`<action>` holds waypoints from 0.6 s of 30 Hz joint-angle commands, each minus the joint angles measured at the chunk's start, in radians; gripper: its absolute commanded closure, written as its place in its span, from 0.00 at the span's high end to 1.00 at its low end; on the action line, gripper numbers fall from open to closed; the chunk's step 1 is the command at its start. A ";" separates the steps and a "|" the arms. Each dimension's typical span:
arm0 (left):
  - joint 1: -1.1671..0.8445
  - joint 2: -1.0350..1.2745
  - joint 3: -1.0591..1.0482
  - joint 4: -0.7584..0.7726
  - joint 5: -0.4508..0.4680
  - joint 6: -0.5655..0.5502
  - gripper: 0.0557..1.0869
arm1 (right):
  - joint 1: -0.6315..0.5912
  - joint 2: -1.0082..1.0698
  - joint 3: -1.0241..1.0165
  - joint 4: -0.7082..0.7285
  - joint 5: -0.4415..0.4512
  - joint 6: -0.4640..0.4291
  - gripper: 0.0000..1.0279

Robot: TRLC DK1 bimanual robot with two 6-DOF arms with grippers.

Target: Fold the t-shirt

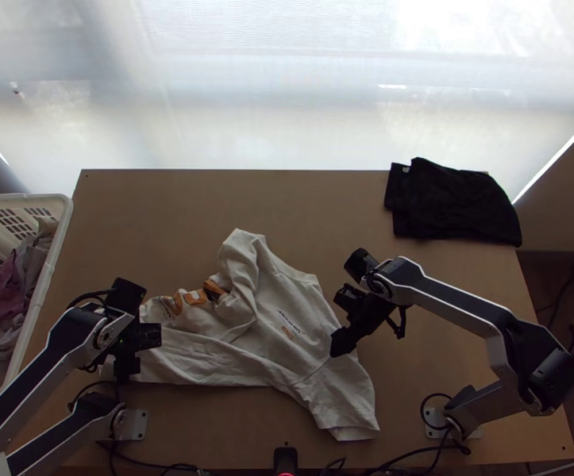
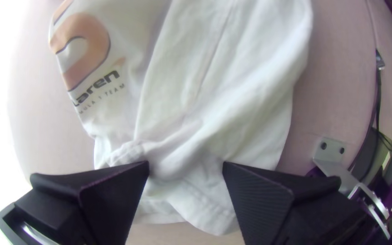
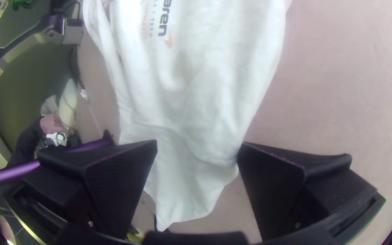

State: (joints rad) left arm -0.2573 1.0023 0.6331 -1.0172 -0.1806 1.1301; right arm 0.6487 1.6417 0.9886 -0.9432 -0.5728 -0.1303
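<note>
White and wrinkly, the t-shirt (image 1: 298,337) lies bunched in places on the table (image 1: 167,214), with the left hand (image 2: 186,167) and the right hand (image 3: 198,146) wide open over opposite ends, holding nothing, probably so each can grab some cloth and help fold it

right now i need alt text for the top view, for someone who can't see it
A white t-shirt lies rumpled and partly folded over itself on a wooden table, with the left gripper over one end and the right gripper by the other. Folded black cloth sits at the far right corner; a white laundry basket stands at left.
</note>
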 commanded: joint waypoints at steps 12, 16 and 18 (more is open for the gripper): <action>0.009 -0.019 -0.032 0.045 0.006 -0.009 0.16 | 0.020 0.006 -0.005 0.000 0.001 0.001 0.74; 0.032 -0.045 0.022 0.046 0.007 -0.010 0.04 | 0.017 0.004 0.002 0.014 -0.019 -0.009 0.42; 0.036 -0.068 0.054 0.034 0.015 -0.012 0.04 | 0.014 0.004 0.001 0.020 -0.025 -0.011 0.30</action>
State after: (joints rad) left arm -0.2420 0.9737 0.6239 -0.9791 -0.1738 1.1221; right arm 0.6674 1.6447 0.9863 -0.9424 -0.5812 -0.1310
